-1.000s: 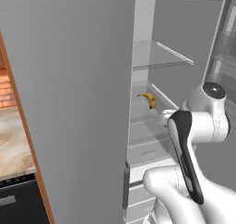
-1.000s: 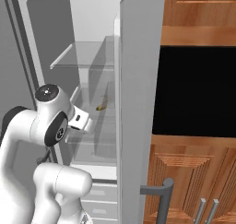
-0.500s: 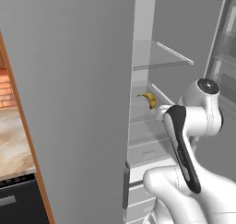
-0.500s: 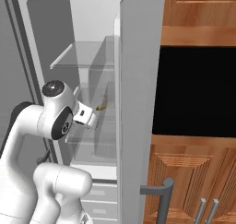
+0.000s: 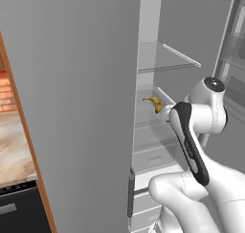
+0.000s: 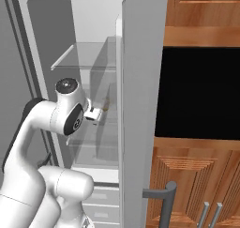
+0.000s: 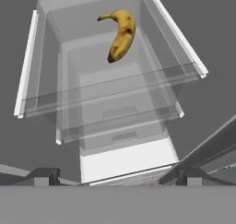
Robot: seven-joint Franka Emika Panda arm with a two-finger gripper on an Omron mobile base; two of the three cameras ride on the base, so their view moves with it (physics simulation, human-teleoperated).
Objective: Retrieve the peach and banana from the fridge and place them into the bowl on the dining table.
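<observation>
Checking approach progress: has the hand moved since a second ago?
Yes. In the right base view the hand has advanced toward the banana, deeper into the fridge.

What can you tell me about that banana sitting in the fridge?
The banana is small, curved and yellow, with brownish mottling and dark tips. It lies flat on a clear glass shelf toward the back of the open fridge, alone there, with nothing else touching it. The gripper is open, short of it, and holds nothing.

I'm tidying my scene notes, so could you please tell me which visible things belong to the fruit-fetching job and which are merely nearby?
Belongs to the job:
banana on a glass shelf
fridge, door open
gripper, open

Merely nearby:
black oven
wooden cabinets
</observation>
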